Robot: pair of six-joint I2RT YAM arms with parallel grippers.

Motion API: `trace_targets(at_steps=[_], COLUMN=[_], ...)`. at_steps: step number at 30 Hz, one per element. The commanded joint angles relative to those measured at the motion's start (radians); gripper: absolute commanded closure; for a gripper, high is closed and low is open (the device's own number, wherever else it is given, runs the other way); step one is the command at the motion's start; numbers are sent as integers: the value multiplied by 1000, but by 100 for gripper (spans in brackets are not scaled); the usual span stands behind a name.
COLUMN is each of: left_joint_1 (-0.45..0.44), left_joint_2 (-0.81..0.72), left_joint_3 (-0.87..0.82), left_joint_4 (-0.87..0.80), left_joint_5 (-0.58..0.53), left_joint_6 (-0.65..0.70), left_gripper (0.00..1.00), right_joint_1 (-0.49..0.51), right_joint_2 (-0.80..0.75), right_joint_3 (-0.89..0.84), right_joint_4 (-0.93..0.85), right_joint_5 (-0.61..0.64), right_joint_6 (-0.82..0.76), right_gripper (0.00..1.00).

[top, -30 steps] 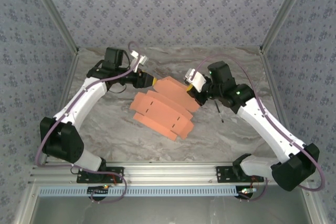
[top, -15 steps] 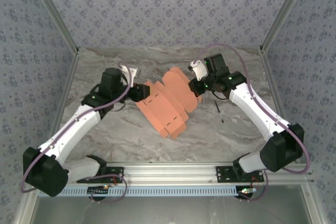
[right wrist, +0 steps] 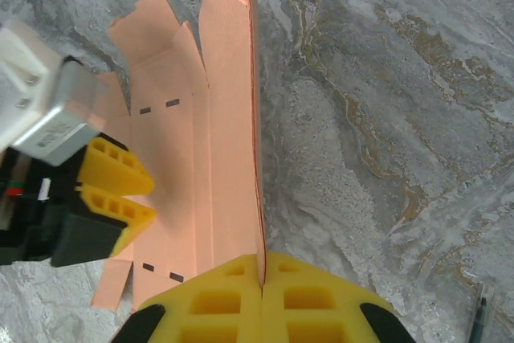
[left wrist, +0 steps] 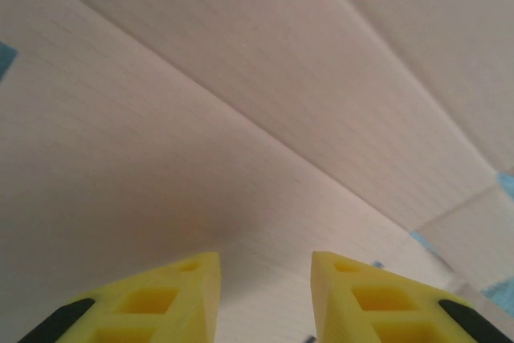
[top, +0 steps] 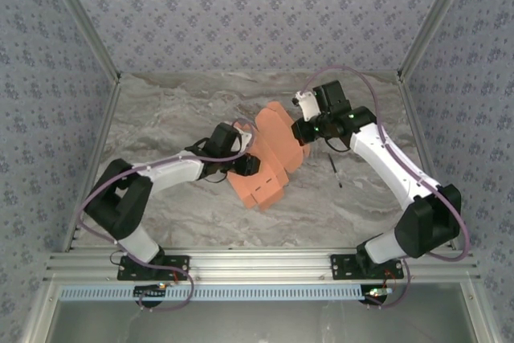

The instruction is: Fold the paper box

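Left tool (right wrist: 152, 195) moved onto paper box (right wrist: 225, 118), unclenched; right tool (right wrist: 261, 263) pinches its edge. My push could tear it there.

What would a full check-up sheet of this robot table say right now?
Surface: grey marbled tabletop.
Job's things: salmon-orange die-cut card paper box, partly folded, one panel raised.
Clutter: thin dark pen-like stick lying right of the card.
Grippers: right gripper shut on the raised panel's edge; left gripper slightly open, tips at the flat card.
Cables: purple cables running along both arms.
Surroundings: patterned blue-grey walls; aluminium frame.
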Motion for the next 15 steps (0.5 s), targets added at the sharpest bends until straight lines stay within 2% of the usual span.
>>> trace_targets(at_steps=[1, 15], left_joint_1=[-3, -3], left_joint_2=[45, 140], left_joint_3=[71, 99], left_joint_4=[74, 148], left_joint_5=[-5, 46], left_joint_6=[-1, -25], left_gripper=[66, 69], right_joint_1=[-8, -15], right_joint_2=[20, 70], right_joint_3=[12, -7], right_joint_4=[-9, 10], right_joint_5=[5, 7], right_joint_6=[20, 20], right_gripper=[100, 100])
